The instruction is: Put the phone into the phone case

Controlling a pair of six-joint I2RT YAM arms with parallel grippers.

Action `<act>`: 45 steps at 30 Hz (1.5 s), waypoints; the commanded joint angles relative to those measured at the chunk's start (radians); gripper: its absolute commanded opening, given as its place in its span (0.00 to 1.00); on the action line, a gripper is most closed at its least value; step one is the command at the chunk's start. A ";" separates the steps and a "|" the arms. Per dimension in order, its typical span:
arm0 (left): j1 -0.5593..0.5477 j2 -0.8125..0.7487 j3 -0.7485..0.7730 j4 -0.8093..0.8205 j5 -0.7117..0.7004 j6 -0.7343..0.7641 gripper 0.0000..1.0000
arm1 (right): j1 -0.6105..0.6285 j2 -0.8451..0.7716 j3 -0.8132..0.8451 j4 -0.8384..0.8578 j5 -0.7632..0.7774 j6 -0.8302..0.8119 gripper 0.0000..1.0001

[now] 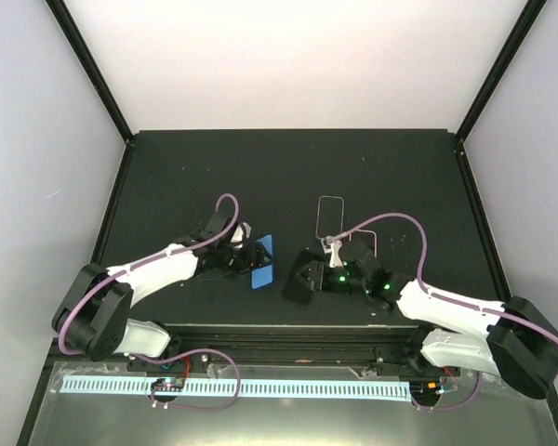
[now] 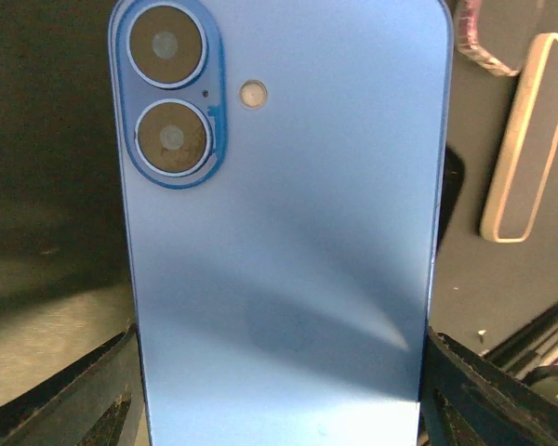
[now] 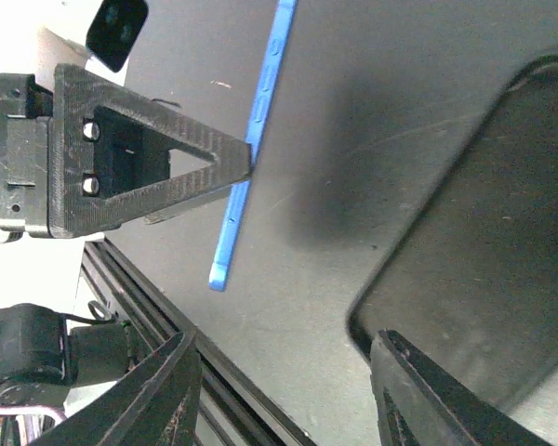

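Note:
The blue phone (image 1: 262, 262) is pinched by its long edges in my left gripper (image 1: 251, 256). In the left wrist view its back (image 2: 288, 232) fills the frame, the two camera lenses at the top left, and the fingers (image 2: 112, 395) press on both sides. The black phone case (image 1: 300, 281) lies on the table just right of the phone. My right gripper (image 1: 309, 276) hovers over it with its jaws wide apart. In the right wrist view one finger (image 3: 428, 390) overlaps the corner of the case (image 3: 484, 232), and the phone shows edge-on (image 3: 251, 139).
Two thin clear case outlines (image 1: 330, 216) lie on the dark mat behind the right gripper. A pale rounded object (image 2: 525, 139) lies right of the phone. The table's front rail (image 3: 167, 316) runs close below both grippers.

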 commanded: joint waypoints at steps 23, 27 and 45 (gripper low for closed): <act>-0.130 -0.044 0.014 0.158 0.048 -0.131 0.68 | 0.093 0.253 0.181 0.031 0.027 0.005 0.24; -0.134 -0.062 0.010 0.158 0.046 -0.134 0.73 | 0.094 0.239 0.180 0.002 0.043 0.002 0.11; -0.137 -0.231 -0.014 0.039 -0.053 -0.064 0.92 | 0.093 0.003 0.164 -0.361 0.192 -0.001 0.01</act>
